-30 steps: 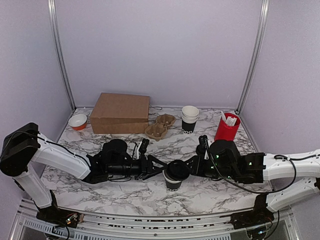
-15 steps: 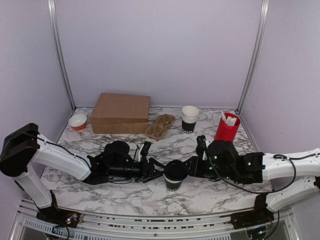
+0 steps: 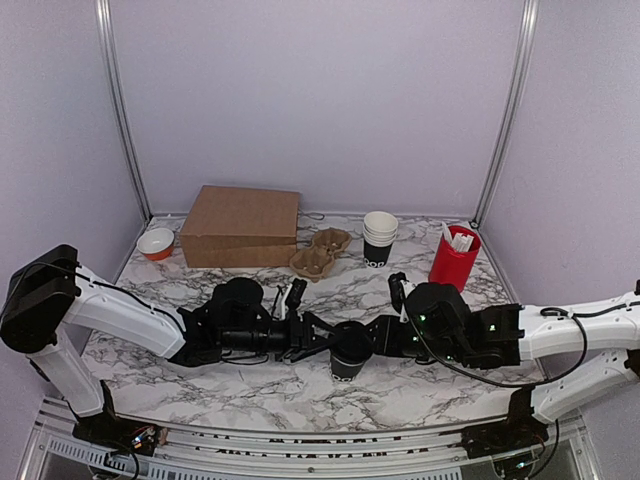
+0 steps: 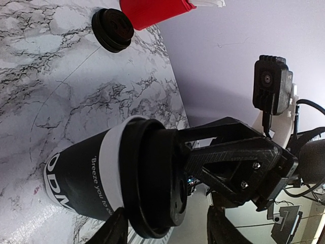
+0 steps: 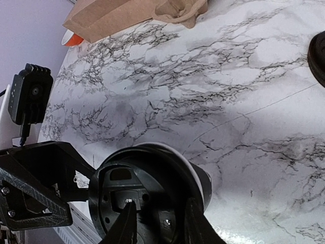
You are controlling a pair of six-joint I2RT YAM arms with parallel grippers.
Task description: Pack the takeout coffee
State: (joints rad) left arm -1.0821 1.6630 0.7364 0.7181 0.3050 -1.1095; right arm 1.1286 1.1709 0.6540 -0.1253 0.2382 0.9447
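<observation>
The black paper cup (image 3: 347,366) with white print stands near the table's front edge. It also shows in the left wrist view (image 4: 84,175). Its round black lid (image 3: 352,336) sits on the rim, slightly askew, with a white band of rim showing below it (image 4: 112,168). My right gripper (image 3: 374,338) comes in from the right and is shut on the lid (image 5: 129,203), one finger in the centre recess and one at the outer edge. My left gripper (image 3: 322,340) is open, its fingers (image 4: 116,230) spread wide on either side of the cup's top.
A stack of white-rimmed cups (image 3: 379,238) and a red tub (image 3: 454,255) stand at the back right. A cardboard box (image 3: 240,227), a pulp cup carrier (image 3: 320,253) and a small orange-and-white bowl (image 3: 155,243) are at the back left. Spare black lids (image 4: 112,29) lie by the tub.
The lid is still on the cup's rim. My right gripper has shifted a little left with it, and my left gripper has moved right, closer around the cup.
</observation>
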